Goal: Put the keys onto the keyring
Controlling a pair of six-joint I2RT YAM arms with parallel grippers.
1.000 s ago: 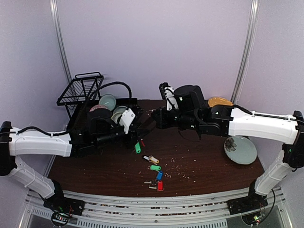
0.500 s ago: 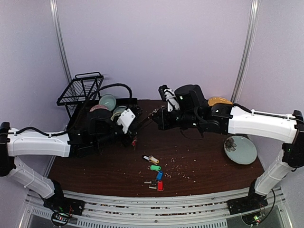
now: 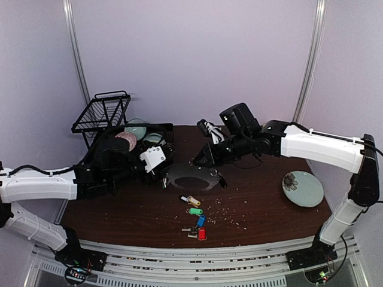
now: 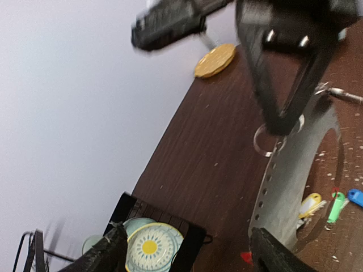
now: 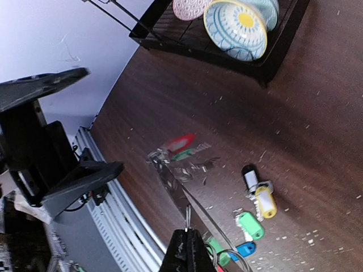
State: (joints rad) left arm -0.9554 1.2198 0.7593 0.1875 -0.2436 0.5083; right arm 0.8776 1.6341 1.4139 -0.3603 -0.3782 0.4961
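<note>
The keyring is a wide grey hoop, blurred, low over the table between the arms. My right gripper is shut on a small wire loop at its far rim, as the right wrist view shows. The hoop runs up-left to blurred red and green tagged keys. My left gripper is at the hoop's left edge with its jaws wide open; the hoop's band passes its right finger. Loose keys lie nearer: yellow, green, blue, red.
A black dish rack with patterned bowls stands at the back left, with a wire basket behind it. A patterned plate lies at the right. An orange plate lies at the far edge. Crumbs dot the table.
The hoop, held up between both grippers before, has dropped low over the table. My right gripper moved down and forward. My left arm drew back to the left and lower.
</note>
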